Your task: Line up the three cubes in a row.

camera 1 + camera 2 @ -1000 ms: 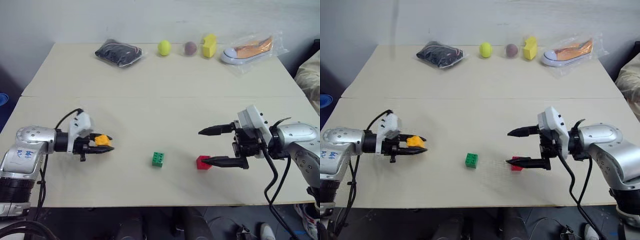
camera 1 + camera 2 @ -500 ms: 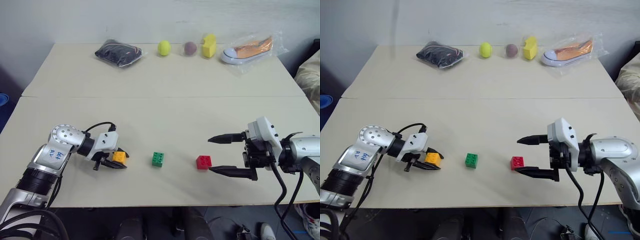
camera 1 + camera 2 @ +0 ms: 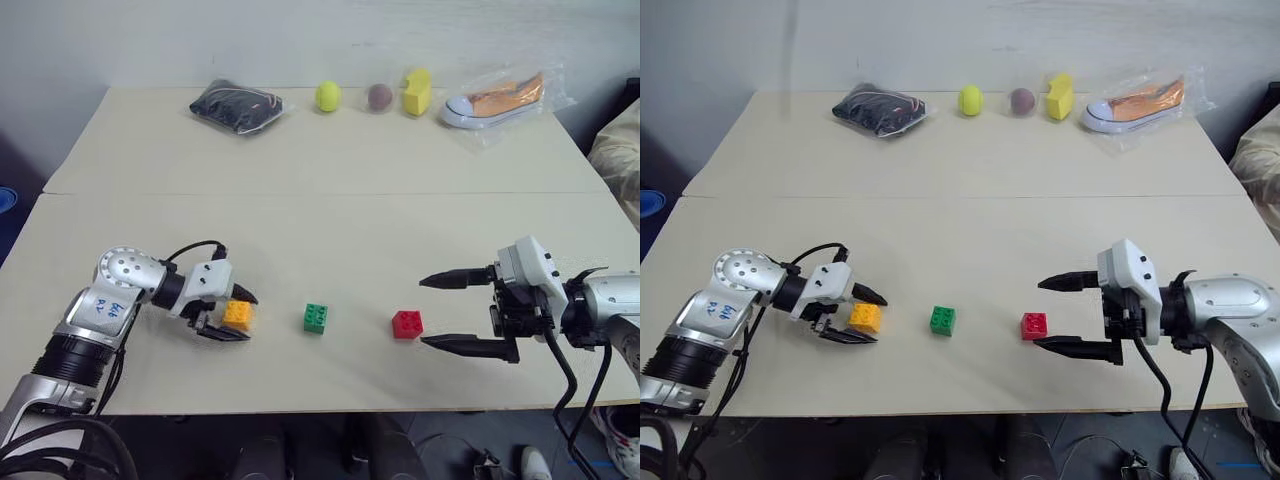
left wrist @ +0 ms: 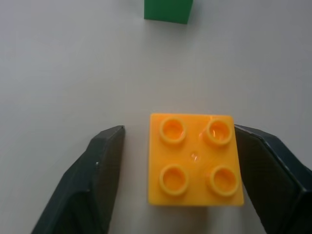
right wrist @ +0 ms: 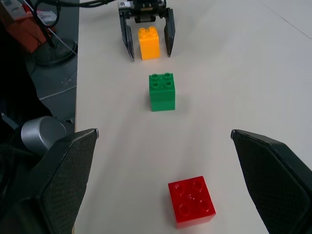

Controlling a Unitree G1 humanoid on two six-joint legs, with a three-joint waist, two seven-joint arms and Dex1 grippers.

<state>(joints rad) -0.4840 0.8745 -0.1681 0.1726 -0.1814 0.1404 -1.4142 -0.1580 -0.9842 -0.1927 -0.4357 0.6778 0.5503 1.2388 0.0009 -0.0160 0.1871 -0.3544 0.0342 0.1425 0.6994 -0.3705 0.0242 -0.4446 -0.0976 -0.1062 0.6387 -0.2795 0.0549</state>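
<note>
Far edge of the table [image 3: 300, 170]: a clear bag holding a white-and-orange sneaker [image 3: 495, 100], and a black bundle [image 3: 237, 105] in clear wrap; no other containers. Near the front edge, studs up, the orange-yellow cube [image 3: 238, 314], green cube [image 3: 316, 318] and red cube [image 3: 407, 324] sit in a straight left-to-right row, well apart; cubes have no long axis to read. A second ago the left gripper [image 3: 232, 314] carried the orange-yellow cube clamped above the table farther left; now its jaws stand parted around the cube resting on the surface, one finger at the cube's side, while the right gripper [image 3: 455, 312] hangs wide open and empty just right of the red cube, drawn back from it.
</note>
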